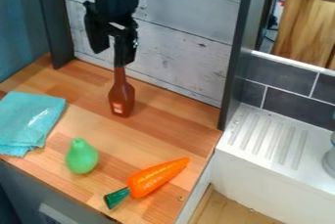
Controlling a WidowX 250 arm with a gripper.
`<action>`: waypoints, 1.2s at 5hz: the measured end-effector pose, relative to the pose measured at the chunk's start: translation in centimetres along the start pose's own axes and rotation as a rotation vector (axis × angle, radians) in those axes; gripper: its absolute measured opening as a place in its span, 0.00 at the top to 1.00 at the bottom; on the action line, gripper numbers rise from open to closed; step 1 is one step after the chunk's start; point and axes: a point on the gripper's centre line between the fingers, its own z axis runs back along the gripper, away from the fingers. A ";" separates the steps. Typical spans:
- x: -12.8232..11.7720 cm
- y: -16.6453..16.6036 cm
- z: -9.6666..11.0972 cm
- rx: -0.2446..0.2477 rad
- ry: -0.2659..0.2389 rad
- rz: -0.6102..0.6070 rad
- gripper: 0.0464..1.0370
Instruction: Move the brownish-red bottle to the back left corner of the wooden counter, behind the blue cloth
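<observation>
The black gripper (111,57) hangs down in front of the whitewashed plank wall (186,47), over the back part of the wooden surface (167,118). Its jaws stand apart, with a strip of the planks showing between them. Directly below the lower of the two is the brown bottle (122,98), upright on the surface near the wall, with its narrow neck pointing up and a small orange-and-white label low on its side. The top of the neck meets the tip of that jaw in the view; whether they touch, I cannot tell.

Nearer the camera, a green pear (81,157) sits with its narrow end up, and a folded turquoise cloth (29,118) lies at the left edge of the view. An orange carrot (155,178) lies slantwise near the front right of the surface, its dark green end toward the lower left. To the right are a white ribbed drainboard (298,167), dark grey tiles (278,74) behind it, and a wooden board (307,25) above
</observation>
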 end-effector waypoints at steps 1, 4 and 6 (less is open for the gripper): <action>0.4 0.5 -1.3 0.006 0.046 0.030 0.04; 1.1 0.8 -3.1 -0.009 0.082 0.063 0.57; 0.7 0.3 -1.2 -0.021 0.048 0.068 0.70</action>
